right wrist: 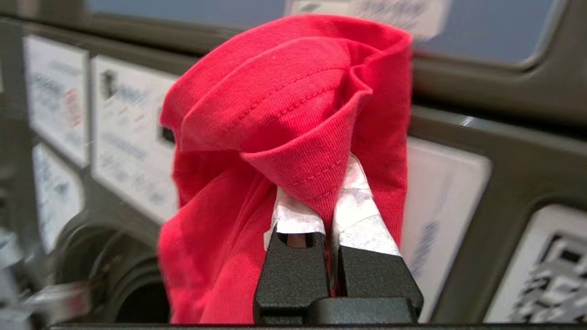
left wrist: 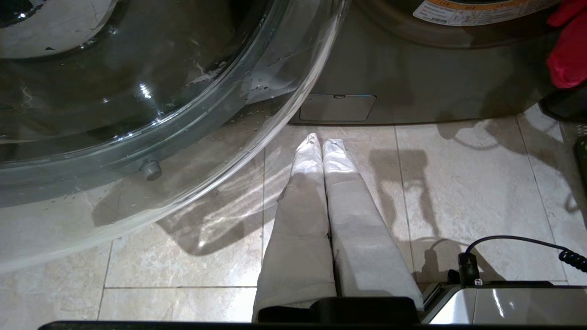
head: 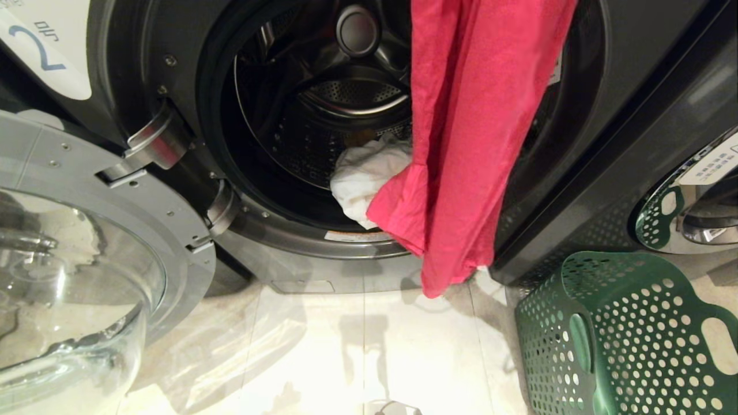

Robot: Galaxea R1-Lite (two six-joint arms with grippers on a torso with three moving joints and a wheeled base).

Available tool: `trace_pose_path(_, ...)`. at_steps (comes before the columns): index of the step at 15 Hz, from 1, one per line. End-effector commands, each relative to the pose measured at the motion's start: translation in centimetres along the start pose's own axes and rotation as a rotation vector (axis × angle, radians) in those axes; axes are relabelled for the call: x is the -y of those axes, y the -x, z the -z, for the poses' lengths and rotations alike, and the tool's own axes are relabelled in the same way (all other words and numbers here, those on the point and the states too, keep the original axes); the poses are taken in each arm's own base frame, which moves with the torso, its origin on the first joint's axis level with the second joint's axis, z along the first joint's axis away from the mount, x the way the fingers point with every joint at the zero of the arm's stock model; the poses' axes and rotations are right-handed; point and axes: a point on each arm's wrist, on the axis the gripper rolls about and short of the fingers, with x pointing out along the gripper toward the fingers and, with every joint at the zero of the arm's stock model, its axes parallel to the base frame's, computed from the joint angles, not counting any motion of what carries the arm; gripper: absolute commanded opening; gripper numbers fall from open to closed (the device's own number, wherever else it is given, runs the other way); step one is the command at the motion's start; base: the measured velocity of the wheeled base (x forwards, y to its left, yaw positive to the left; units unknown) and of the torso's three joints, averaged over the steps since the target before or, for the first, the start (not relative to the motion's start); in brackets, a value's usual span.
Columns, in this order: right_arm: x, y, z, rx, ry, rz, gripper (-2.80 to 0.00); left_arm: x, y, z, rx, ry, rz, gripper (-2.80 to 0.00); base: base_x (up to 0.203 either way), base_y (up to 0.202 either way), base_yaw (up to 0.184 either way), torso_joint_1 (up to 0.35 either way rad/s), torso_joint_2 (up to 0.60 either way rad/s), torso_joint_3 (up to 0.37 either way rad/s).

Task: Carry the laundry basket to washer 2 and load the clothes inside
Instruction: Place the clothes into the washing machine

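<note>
Right wrist view shows the right claw point(right wrist: 328, 201) pinched shut on the soft, limp red garment point(right wrist: 293, 114) at a hemmed fold, dangling before washer 2 point(head: 173, 75), likely to drape and snag.

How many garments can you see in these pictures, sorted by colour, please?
Pink-red garment: 1, hanging in front of the open washer 2, pinched in the right gripper.
White garment: 1, lying in the drum.
Yellow-orange garment: 1, only a sliver showing behind the white one.
Total: 3
</note>
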Motion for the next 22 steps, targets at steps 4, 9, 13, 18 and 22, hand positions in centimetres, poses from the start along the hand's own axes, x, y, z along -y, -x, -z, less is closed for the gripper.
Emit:
trace_pose_path(4, -1.9, 3.5, 0.0, -0.05, -0.012, -0.111, -2.8, 0.0, 0.0, 0.0, 0.001, 0.0, 0.0, -2.8, 0.0, 0.0, 0.0, 0.0, 0.0, 0.0)
trace_pose_path(9, -4.4, 5.4, 2.8, -0.153, -0.017, -0.195, -2.8, 0.0, 0.0, 0.0, 0.002, 0.0, 0.0, -2.8, 0.0, 0.0, 0.0, 0.0, 0.0, 0.0)
trace_pose_path(13, -7.4, 6.0, 7.1, -0.321, -0.022, -0.207, -2.8, 0.0, 0.0, 0.0, 0.001, 0.0, -0.001, -2.8, 0.0, 0.0, 0.0, 0.0, 0.0, 0.0)
trace_pose_path(18, -10.3, 5.1, 12.1, -0.541, -0.152, -0.103, -2.8, 0.0, 0.0, 0.0, 0.002, 0.0, -0.001, -2.8, 0.0, 0.0, 0.0, 0.0, 0.0, 0.0)
trace_pose_path(22, -10.4, 3.9, 18.0, -0.674, -0.185, 0.01, -2.8, 0.0, 0.0, 0.0, 0.001, 0.0, 0.0, -2.8, 0.0, 0.0, 0.0, 0.0, 0.0, 0.0)
